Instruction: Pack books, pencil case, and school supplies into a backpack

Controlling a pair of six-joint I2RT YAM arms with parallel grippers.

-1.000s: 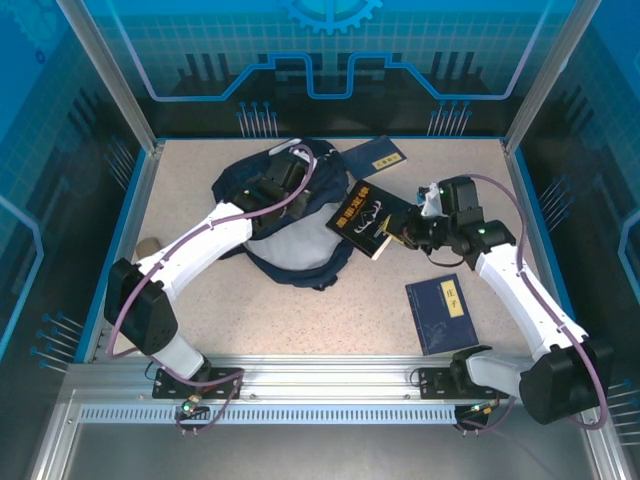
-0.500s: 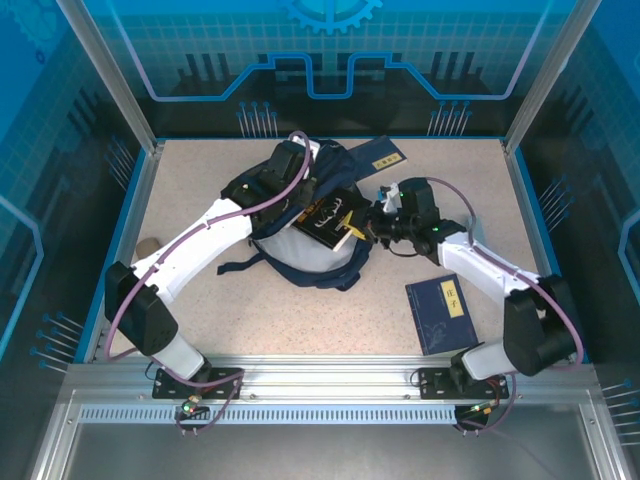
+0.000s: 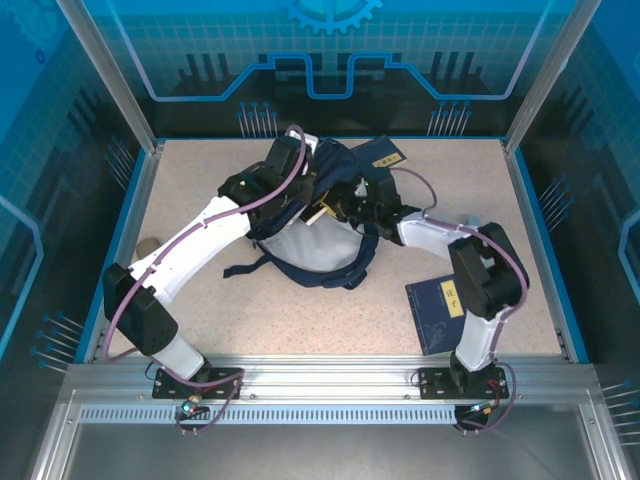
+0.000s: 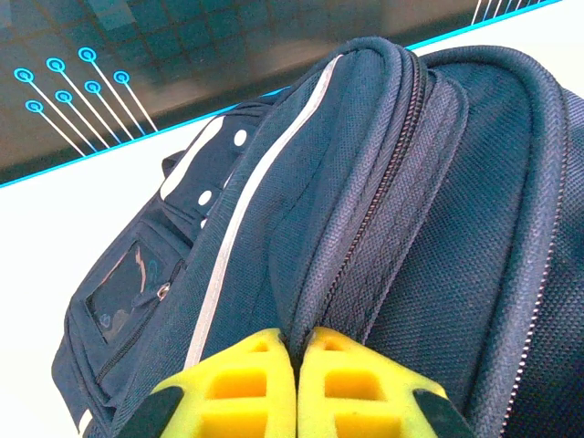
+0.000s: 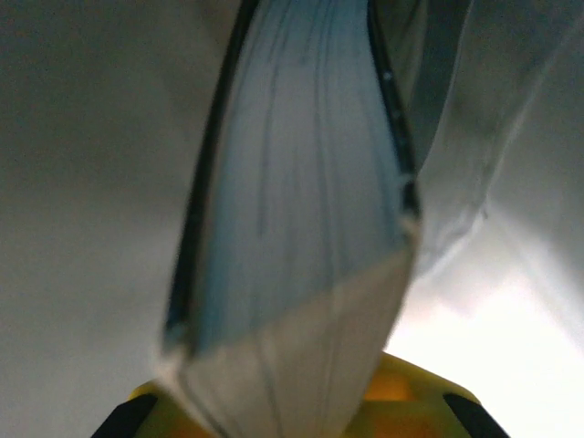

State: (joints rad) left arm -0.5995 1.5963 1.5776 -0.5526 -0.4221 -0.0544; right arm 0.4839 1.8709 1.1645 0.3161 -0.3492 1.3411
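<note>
The navy backpack (image 3: 312,252) lies mid-table with its mouth held up. My left gripper (image 3: 306,192) is shut on its zippered rim (image 4: 365,265), yellow fingers (image 4: 242,383) pinching the fabric. My right gripper (image 3: 350,205) reaches into the opening, shut on the black book (image 3: 321,212), whose pale page edge (image 5: 292,228) stands up between the yellow fingers (image 5: 411,392) against the light lining. One navy book (image 3: 384,155) lies behind the backpack. Another with a yellow label (image 3: 440,314) lies at front right. The tan pencil case (image 3: 148,245) sits at the left edge.
Dark straps (image 3: 245,268) trail from the backpack toward the front left. Blue-rimmed walls and metal posts (image 3: 520,120) enclose the table. The right arm's elbow (image 3: 485,265) stands above the front-right navy book.
My right gripper has swung left with the black book, carrying it from beside the backpack into its opening. The left gripper has kept its hold on the rim, raised slightly.
</note>
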